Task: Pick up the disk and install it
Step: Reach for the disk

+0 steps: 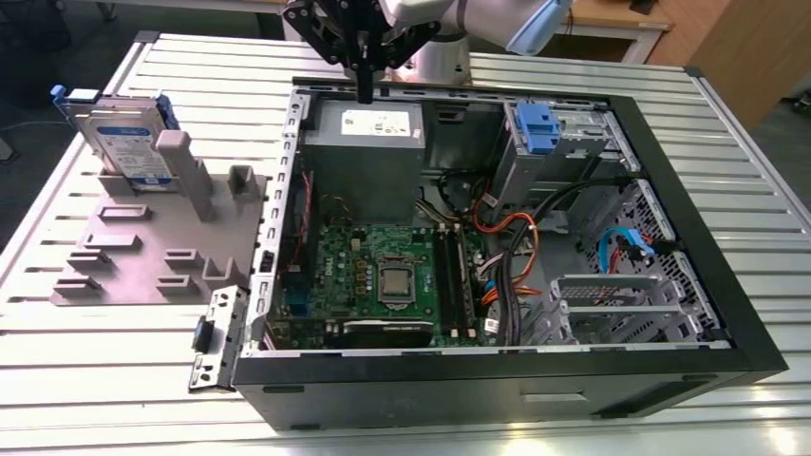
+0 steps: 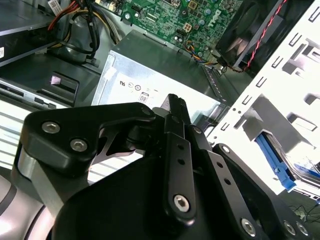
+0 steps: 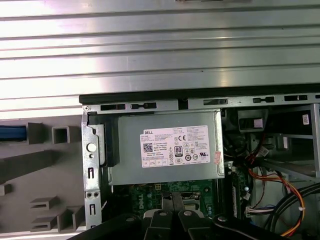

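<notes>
The disk (image 1: 127, 133) is a silver drive with a white-and-blue label and a blue frame. It stands upright in a grey holder (image 1: 140, 247) at the exterior view's left, outside the open computer case (image 1: 709, 237). My gripper (image 1: 365, 93) hangs over the case's far wall, above the grey power supply box (image 1: 367, 142), well to the right of the disk. Its black fingers are shut together with nothing between them. In both wrist views the gripper (image 2: 177, 102) (image 3: 172, 199) points at the power supply (image 3: 165, 147).
The case lies open on a ribbed metal table (image 1: 114, 380). Inside are a green motherboard (image 1: 380, 275), cable bundles (image 1: 519, 247) and a metal drive bay (image 1: 576, 142) with a small blue clip (image 1: 538, 128). The holder carries several empty grey slots.
</notes>
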